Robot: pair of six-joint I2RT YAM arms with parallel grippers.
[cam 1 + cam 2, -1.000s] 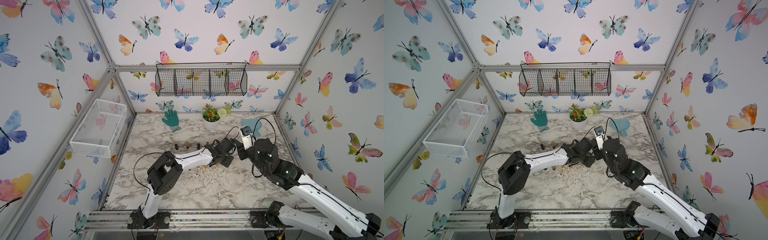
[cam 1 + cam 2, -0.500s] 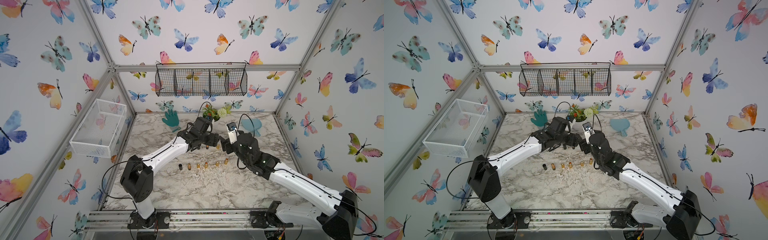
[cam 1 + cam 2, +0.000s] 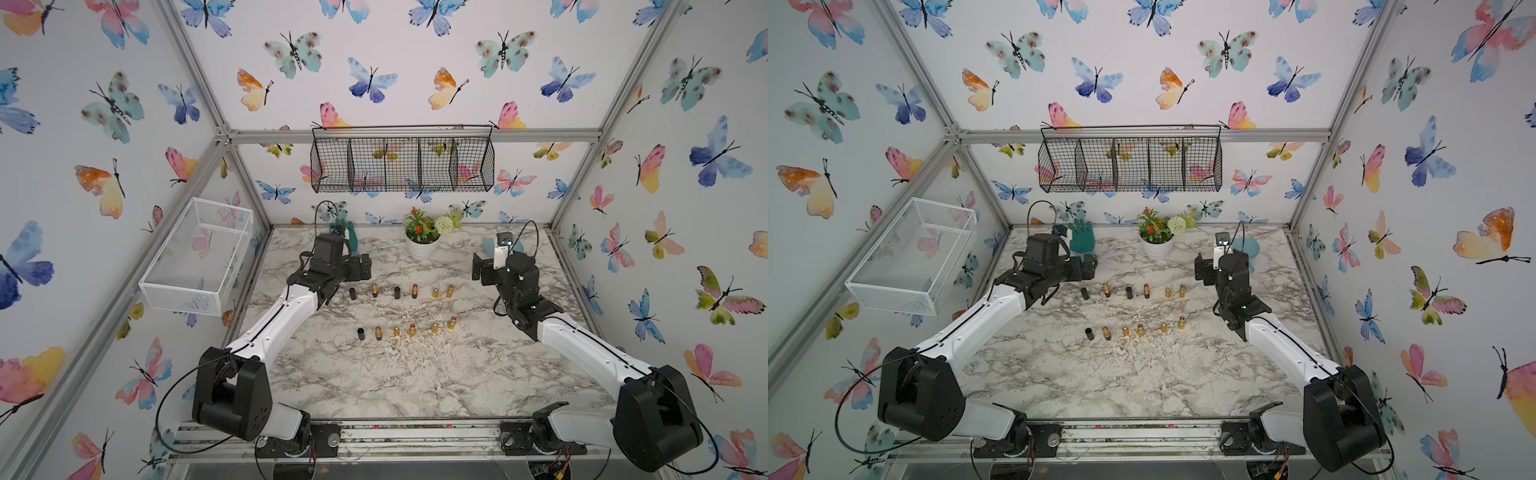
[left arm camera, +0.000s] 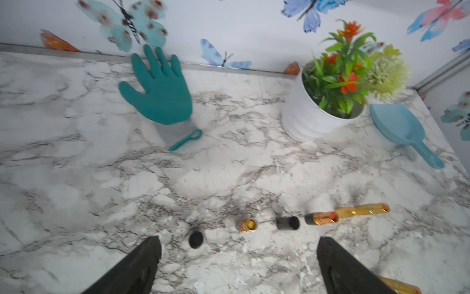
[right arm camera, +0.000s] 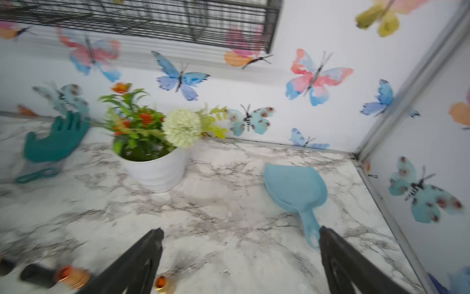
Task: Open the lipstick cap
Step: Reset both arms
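On the white-and-grey marble bench (image 3: pixel 374 374), small gold and black lipstick tubes (image 3: pixel 414 291) are standing in two rows in the middle, between the two arms, as both top views are showing. A short black cylindrical cap (image 3: pixel 353 293) is standing apart at the left end of the far row, and a second black cap (image 3: pixel 360 333) is standing at the left end of the near row. The left arm (image 3: pixel 291 307) is reaching in with its left jaws hanging above the bench just behind the far row's left end. They are gaping wide with nothing between them, and in the left wrist view its black fingers (image 4: pixel 142 264) are framing a black cap and other lipstick pieces on the marble below. The right arm (image 3: pixel 515 282) is holding the right jaws up beyond the far row's right end, likewise spread wide and gripping nothing. A teal rubber glove (image 4: pixel 160 86), a white pot of artificial flowers (image 3: pixel 421 249) and a pale blue plastic scoop (image 5: pixel 295 188) are sitting along the back of the bench
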